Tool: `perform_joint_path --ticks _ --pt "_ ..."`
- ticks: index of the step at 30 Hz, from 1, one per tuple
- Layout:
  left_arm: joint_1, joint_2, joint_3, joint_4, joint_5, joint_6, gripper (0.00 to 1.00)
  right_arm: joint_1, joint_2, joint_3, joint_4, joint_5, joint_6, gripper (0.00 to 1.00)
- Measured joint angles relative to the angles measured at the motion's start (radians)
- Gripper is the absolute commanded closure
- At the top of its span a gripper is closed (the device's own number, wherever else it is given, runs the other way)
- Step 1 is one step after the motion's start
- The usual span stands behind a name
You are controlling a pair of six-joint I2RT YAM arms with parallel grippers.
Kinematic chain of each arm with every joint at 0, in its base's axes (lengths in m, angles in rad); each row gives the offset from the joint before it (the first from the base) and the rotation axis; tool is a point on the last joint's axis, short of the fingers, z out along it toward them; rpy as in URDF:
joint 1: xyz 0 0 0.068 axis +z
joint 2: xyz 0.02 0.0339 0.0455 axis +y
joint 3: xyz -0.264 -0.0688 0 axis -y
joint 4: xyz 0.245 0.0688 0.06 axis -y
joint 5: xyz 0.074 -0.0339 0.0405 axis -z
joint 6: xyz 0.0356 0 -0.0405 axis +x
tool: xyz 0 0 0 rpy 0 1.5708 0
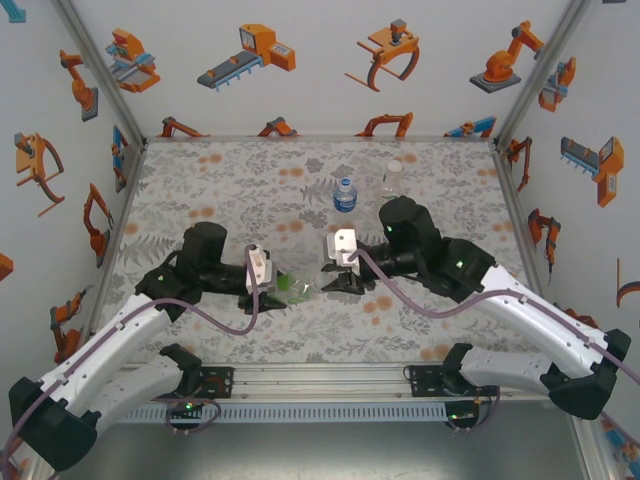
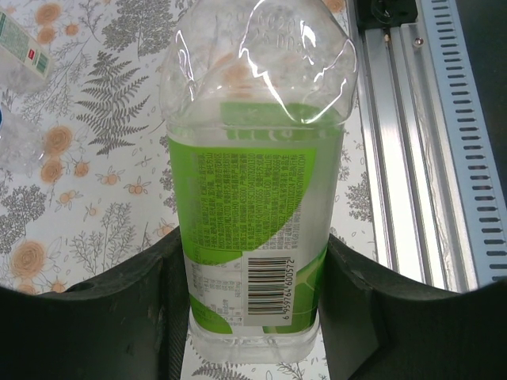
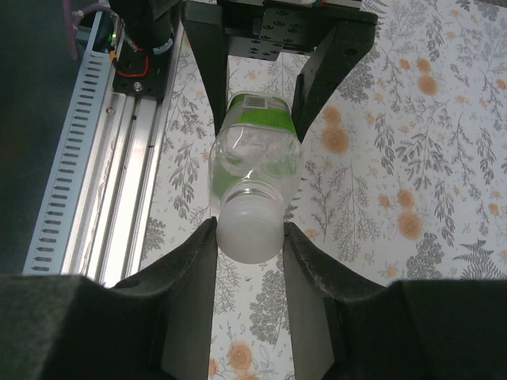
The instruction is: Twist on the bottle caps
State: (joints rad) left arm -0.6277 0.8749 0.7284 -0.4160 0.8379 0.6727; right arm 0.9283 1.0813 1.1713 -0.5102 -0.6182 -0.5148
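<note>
A green-labelled bottle (image 1: 298, 288) is held lying level above the table between the two arms. My left gripper (image 2: 253, 317) is shut on its base end, one finger on each side of the label (image 2: 253, 198). In the right wrist view the bottle (image 3: 255, 150) points its neck at the camera, and a white bottle cap (image 3: 249, 229) sits on that neck. My right gripper (image 3: 249, 237) is shut on the cap, its fingers touching both sides. From above, the left gripper (image 1: 275, 290) and right gripper (image 1: 330, 283) face each other across the bottle.
A blue-labelled bottle (image 1: 344, 196) stands upright behind the grippers, with another clear bottle (image 1: 391, 183) to its right near the back edge. The aluminium rail (image 1: 320, 375) runs along the near edge of the table. Printed walls close the left, right and back.
</note>
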Motion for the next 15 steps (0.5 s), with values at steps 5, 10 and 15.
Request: perform_joint_path --ticks 5,10,15 --pt "0.0 0.002 0.0 -0.013 0.005 0.0 1.0 0.001 -0.008 -0.022 0.007 -0.02 -0.057 1.0" --pt "0.0 0.005 0.0 -0.014 0.019 0.0 1.0 0.001 -0.013 -0.027 0.008 -0.036 -0.105 1.0" --pt "0.001 0.006 0.0 -0.026 0.016 0.0 1.0 0.001 0.006 -0.022 0.007 -0.035 -0.074 1.0"
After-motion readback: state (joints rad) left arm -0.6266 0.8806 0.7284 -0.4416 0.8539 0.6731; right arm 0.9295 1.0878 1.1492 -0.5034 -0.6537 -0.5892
